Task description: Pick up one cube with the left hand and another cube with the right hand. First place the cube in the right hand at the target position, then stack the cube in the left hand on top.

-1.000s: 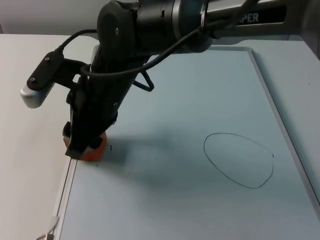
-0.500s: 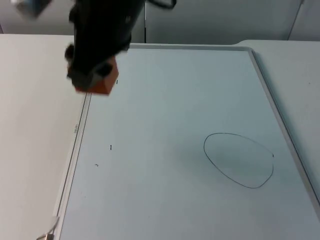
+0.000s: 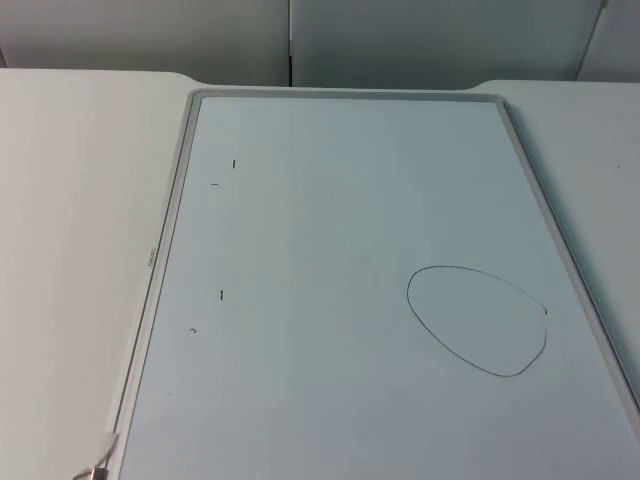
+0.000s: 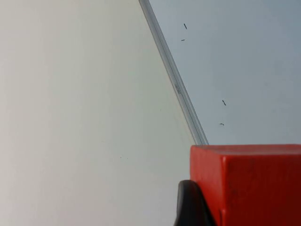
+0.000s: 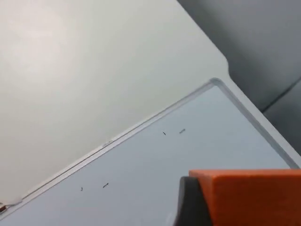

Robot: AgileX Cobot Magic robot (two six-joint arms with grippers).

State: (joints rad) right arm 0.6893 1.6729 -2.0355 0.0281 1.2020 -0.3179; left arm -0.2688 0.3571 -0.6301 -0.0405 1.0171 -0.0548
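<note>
My left gripper (image 4: 244, 207) is shut on a red cube (image 4: 249, 179), held high above the white table beside the whiteboard's left frame (image 4: 181, 94); one black fingertip (image 4: 190, 207) presses the cube's side. My right gripper (image 5: 249, 207) is shut on an orange cube (image 5: 254, 193), lifted well above the whiteboard (image 5: 221, 141), with a dark fingertip (image 5: 188, 202) against the cube. In the top view the whiteboard (image 3: 340, 220) lies flat, and the target, a hand-drawn black oval (image 3: 478, 320), is on its right half with nothing inside it.
Small black pen marks (image 3: 222, 295) dot the board's left side. A grey frame (image 3: 160, 260) rims the board, with white table (image 3: 70, 250) on both sides. A small metal clip (image 3: 97, 465) lies at the near left corner. The grey partition wall (image 3: 400, 40) closes the back.
The right arm, shut on the orange cube at the board's left edge, lifted it up and back and has left the top view. The spot by the frame is now bare.
</note>
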